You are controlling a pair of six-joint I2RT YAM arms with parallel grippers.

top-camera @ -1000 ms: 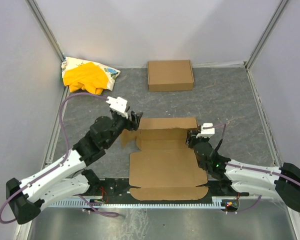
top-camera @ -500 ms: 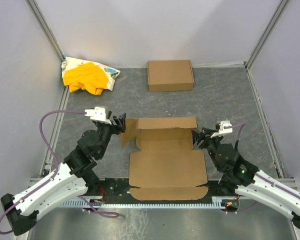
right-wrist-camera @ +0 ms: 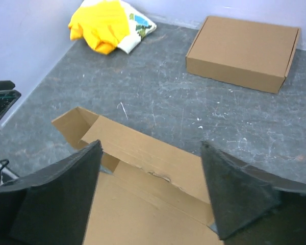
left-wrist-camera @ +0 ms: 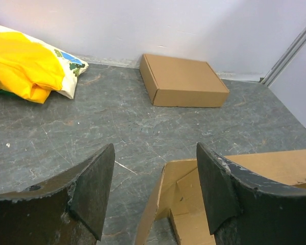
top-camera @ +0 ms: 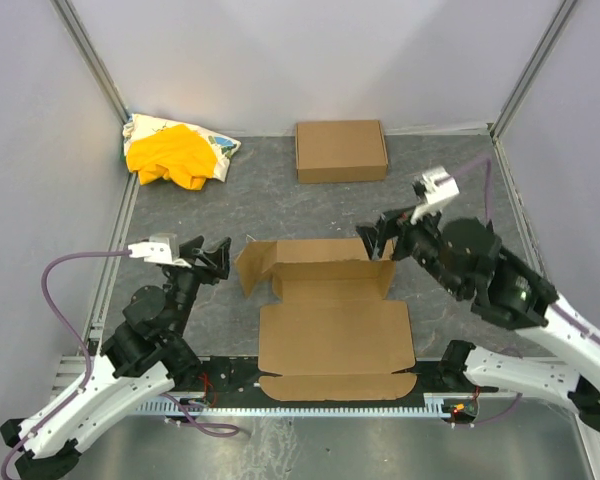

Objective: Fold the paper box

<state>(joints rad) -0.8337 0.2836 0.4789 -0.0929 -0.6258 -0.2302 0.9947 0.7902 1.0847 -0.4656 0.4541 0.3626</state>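
The paper box (top-camera: 335,335) lies partly unfolded in the middle of the table. Its wide panel is flat and its far panel (top-camera: 325,255) is tilted up, with a left flap (top-camera: 253,266) standing. My left gripper (top-camera: 212,258) hangs open just left of that flap and touches nothing; in the left wrist view the flap (left-wrist-camera: 166,204) shows between the spread fingers of the left gripper (left-wrist-camera: 155,150). My right gripper (top-camera: 380,240) is open above the box's far right corner. In the right wrist view the right gripper (right-wrist-camera: 152,148) holds nothing, and the far panel (right-wrist-camera: 153,153) lies below it.
A closed shallow brown carton (top-camera: 341,150) sits by the back wall. A yellow cloth bundle (top-camera: 175,153) lies in the far left corner. Pale walls with metal posts enclose the table on three sides. A black rail (top-camera: 330,380) runs along the near edge under the box's front.
My left arm has pulled back left and toward the near edge, away from the left flap. The right gripper has opened wide and risen from the box's right side to its far right corner.
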